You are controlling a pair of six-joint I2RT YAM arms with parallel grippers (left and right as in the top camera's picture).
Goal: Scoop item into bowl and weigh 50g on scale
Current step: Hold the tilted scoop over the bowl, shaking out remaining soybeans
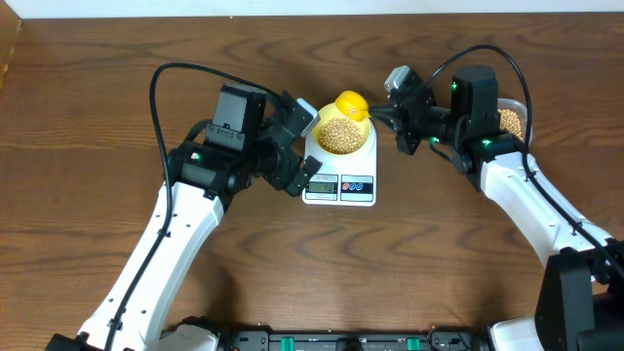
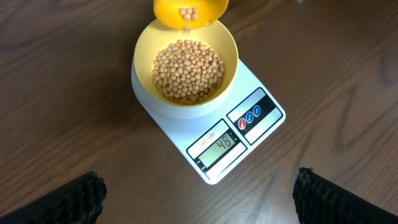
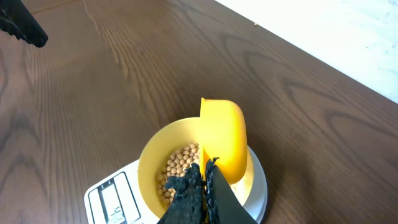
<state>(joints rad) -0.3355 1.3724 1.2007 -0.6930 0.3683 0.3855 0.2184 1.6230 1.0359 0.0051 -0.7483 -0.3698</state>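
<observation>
The white scale [image 1: 341,185] stands mid-table, also in the left wrist view [image 2: 261,127]; its display reads 46. The yellow-green bowl [image 1: 343,148] [image 2: 230,53] [image 3: 149,162] sits on it, heaped with tan beans [image 1: 342,135] [image 2: 188,70] [image 3: 177,163]. My right gripper [image 1: 378,114] [image 3: 205,177] is shut on the handle of the bright yellow scoop [image 1: 352,104] [image 2: 189,12] [image 3: 225,134], held tilted over the bowl's far rim with a few beans in it. My left gripper [image 1: 310,144] [image 2: 199,199] is open and empty, hovering near the scale's front.
A clear tub [image 1: 511,119] holding more beans sits at the far right, behind the right arm. The table's back edge meets a white wall [image 3: 336,31]. Dark wooden tabletop [image 1: 88,146] surrounds the scale.
</observation>
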